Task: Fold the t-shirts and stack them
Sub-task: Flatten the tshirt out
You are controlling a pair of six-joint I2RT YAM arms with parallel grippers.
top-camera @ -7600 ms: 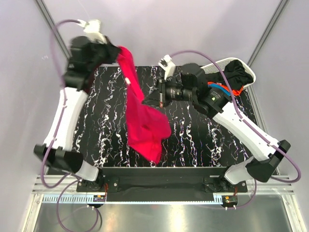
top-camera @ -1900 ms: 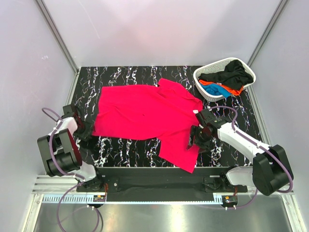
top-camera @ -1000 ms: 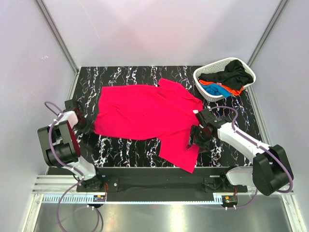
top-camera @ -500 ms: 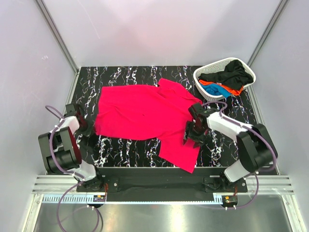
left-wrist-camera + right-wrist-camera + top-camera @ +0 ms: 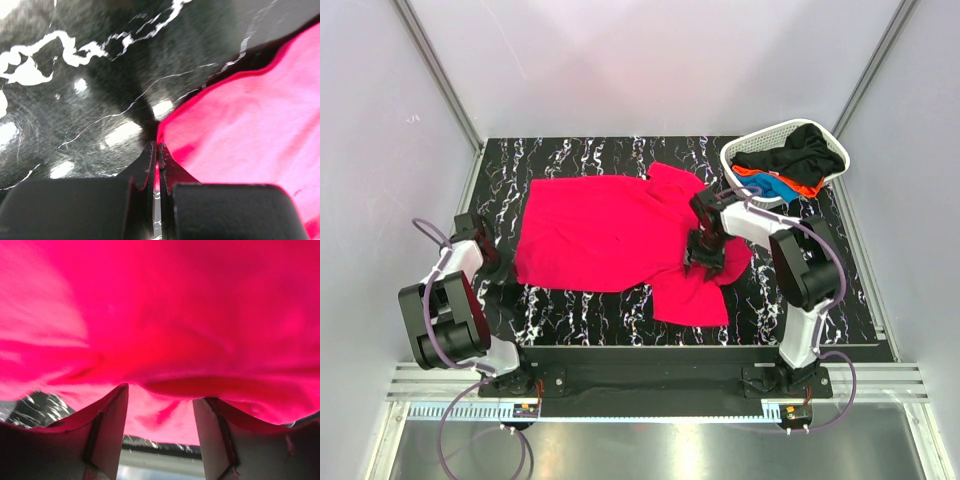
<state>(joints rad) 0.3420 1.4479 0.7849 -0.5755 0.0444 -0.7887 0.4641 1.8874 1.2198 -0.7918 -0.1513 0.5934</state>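
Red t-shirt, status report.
Left gripper shut on red t-shirt, left edge. Right gripper open over its bunched right side. Rest lies flat. Basket far right.

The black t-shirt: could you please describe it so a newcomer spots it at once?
At the far right corner of the black marbled table stands a white lattice basket. The black t-shirt lies bunched on top inside it, the only dark cloth, above the orange t-shirt and blue t-shirt.

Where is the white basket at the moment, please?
Top view: the white basket sits at the far right corner of the table, beyond the red t-shirt and right gripper.
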